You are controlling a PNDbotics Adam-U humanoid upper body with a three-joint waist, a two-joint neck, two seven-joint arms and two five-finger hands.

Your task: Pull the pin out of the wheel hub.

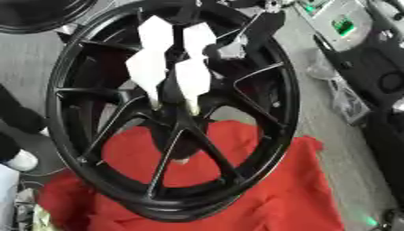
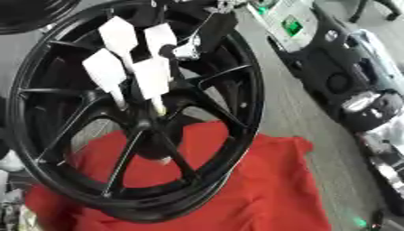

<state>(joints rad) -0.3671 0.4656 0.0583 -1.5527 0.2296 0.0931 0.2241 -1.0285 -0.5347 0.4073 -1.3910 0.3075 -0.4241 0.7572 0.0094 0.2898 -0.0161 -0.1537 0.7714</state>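
Observation:
A large black spoked wheel rim [image 1: 280, 113] stands tilted on a red cloth [image 1: 276, 198]. Its dark hub [image 1: 177, 131] sits at the centre where the spokes meet. My right hand [image 1: 192, 76], black with white covers, comes down from the top over the rim, and its tips reach the upper side of the hub. A small pale stub [image 1: 181, 160] shows at the hub's lower end; I cannot make out whether it is the pin. What the hand touches at the hub is hidden by the dark spokes. My left hand shows in neither view.
A second black rim [image 1: 39, 18] lies at the top left. Grey and black equipment with green lights [image 2: 296, 25] lines the right side. A white shoe [image 1: 20, 160] and a dark leg stand at the left edge. Grey floor surrounds the cloth.

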